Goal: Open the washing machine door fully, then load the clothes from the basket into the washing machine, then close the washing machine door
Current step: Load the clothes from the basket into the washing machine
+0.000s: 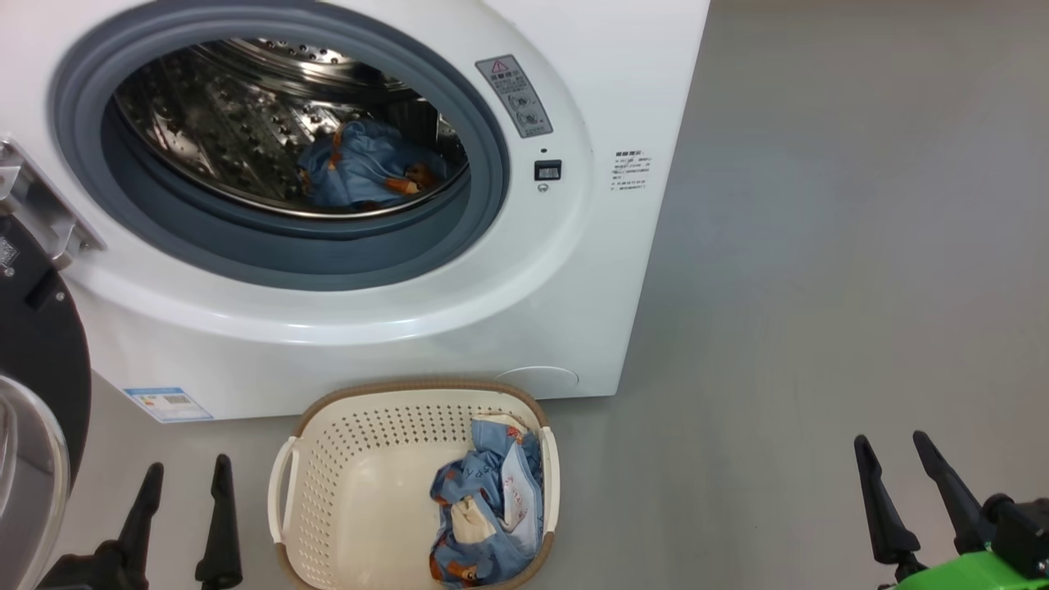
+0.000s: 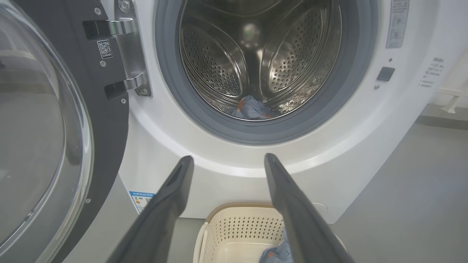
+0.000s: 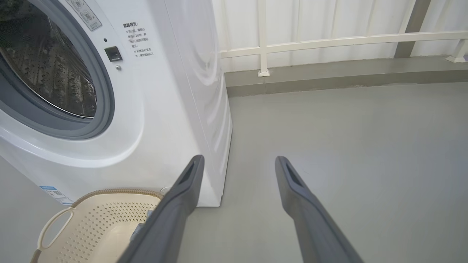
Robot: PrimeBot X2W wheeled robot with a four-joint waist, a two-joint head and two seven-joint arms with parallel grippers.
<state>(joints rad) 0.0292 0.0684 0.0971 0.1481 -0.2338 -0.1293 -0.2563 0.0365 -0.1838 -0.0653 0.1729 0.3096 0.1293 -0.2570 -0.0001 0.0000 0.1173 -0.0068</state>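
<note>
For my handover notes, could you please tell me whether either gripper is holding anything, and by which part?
Nothing is held: the left gripper and the right gripper both have open, empty jaws, clear of the clothes.

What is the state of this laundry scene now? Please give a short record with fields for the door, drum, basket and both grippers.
door: washing machine door swung wide open on the robot's left
drum: steel drum holds one blue garment at its bottom
basket: basket on the floor before the washing machine; clothes lie in its right end
left gripper: left gripper open, empty, left of the basket
right gripper: right gripper open, empty, over the floor
</note>
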